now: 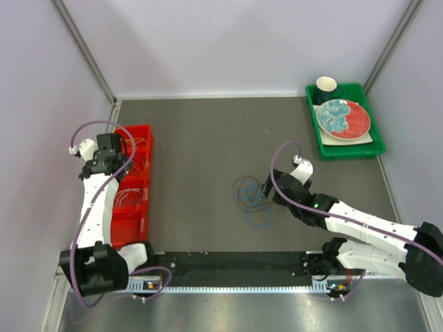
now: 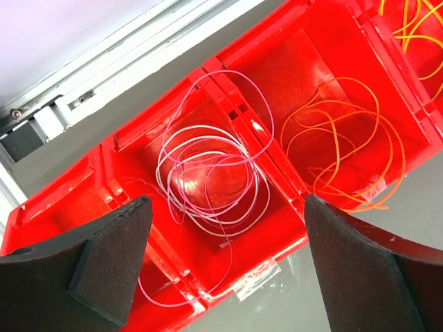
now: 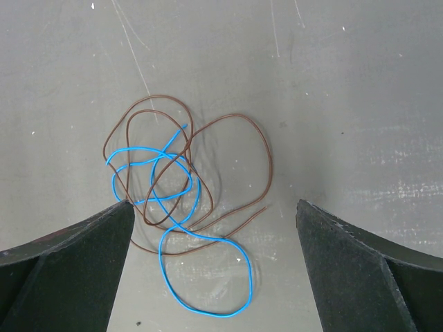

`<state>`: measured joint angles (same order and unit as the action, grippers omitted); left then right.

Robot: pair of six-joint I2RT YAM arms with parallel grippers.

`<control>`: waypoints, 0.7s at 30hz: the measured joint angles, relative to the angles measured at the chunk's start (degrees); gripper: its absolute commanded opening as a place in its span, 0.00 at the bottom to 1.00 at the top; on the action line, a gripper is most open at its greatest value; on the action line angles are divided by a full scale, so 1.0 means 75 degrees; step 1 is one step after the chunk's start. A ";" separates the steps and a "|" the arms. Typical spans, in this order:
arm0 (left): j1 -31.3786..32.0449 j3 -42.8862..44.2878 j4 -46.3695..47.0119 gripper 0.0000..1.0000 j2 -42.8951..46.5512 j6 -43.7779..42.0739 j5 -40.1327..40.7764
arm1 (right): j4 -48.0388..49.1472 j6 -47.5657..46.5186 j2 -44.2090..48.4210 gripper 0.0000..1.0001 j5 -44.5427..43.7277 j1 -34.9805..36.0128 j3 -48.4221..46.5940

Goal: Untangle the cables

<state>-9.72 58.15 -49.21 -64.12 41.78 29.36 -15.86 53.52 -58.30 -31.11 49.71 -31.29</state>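
Grey worktop [image 1: 201, 138] between pale walls carries what is left of your job: a loose tangle [image 1: 252, 198] of one thin blue wire [image 3: 163, 263] and one thin dark brown wire [image 3: 156, 99], lying flat near the middle. Your right arm [image 1: 325, 211] is by far the nearer one. Its jaws hang wide apart just above the tangle, holding nothing, with the wires lying between the two black pads and a little toward the left pad in the wrist view. The blue wire crosses the brown loops at the far end, then runs back toward the wrist into one big loop whose far part a brown strand crosses; the rest of that loop looks to me the cleanest place to pinch. Your left arm [image 1: 104, 197] is well apart, over the red plastic divided bin [image 1: 144, 130] at the left edge, jaws spread wide and empty above the compartment holding coiled white and pink wires [image 2: 211, 176]; orange wire [image 2: 346, 152] sits in the next compartment.
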 measured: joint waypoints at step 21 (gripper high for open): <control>-0.0746 0.0192 0.0501 0.85 -0.2279 -0.0335 -0.0271 | -0.0017 -0.0079 -0.0300 0.99 0.0134 0.0000 -0.0201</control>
<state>-15.31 59.59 -45.45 -81.21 39.27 27.33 -15.99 52.93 -60.55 -30.11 49.71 -32.80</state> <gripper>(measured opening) 0.862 0.988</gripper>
